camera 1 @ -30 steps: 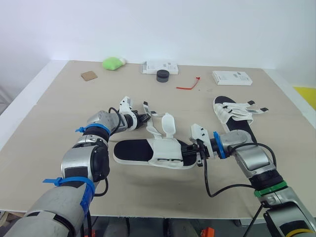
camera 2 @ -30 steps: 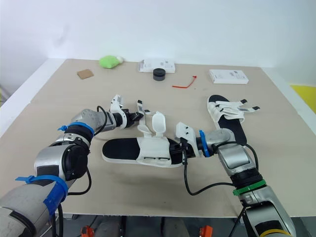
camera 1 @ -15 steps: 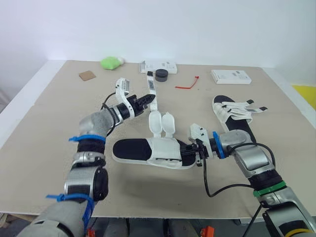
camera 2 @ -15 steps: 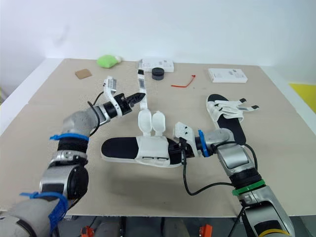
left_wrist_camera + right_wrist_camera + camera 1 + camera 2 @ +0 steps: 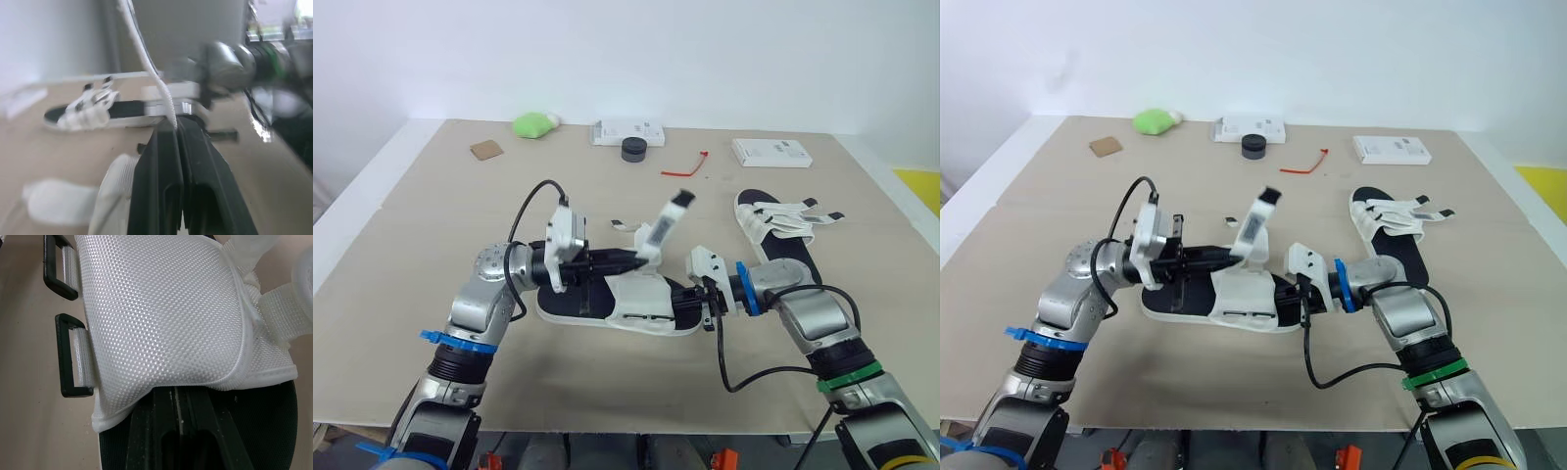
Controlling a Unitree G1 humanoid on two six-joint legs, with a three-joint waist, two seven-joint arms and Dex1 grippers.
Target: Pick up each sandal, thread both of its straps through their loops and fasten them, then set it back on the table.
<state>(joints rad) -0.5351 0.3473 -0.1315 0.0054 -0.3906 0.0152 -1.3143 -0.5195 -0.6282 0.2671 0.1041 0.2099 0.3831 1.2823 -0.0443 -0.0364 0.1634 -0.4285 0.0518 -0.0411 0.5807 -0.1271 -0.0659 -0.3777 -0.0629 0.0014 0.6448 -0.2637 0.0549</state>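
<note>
left pincer (image 5: 644,258) is clamped on a white strap (image 5: 664,221), which rises above the sandal (image 5: 570,300). right pincer (image 5: 693,299) is shut at the edge of that sandal's white upper. the sandal lies mid-surface (image 5: 431,196), toward the front edge; the second sandal (image 5: 781,235) lies near the right edge.

Two head eyes look down across the whole bench (image 5: 411,215); both wrist cameras sit close along their jaws at the near sandal (image 5: 636,302).

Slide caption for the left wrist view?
Left claw shut on a white sandal strap, with the other sandal lying on the table beyond.
</note>
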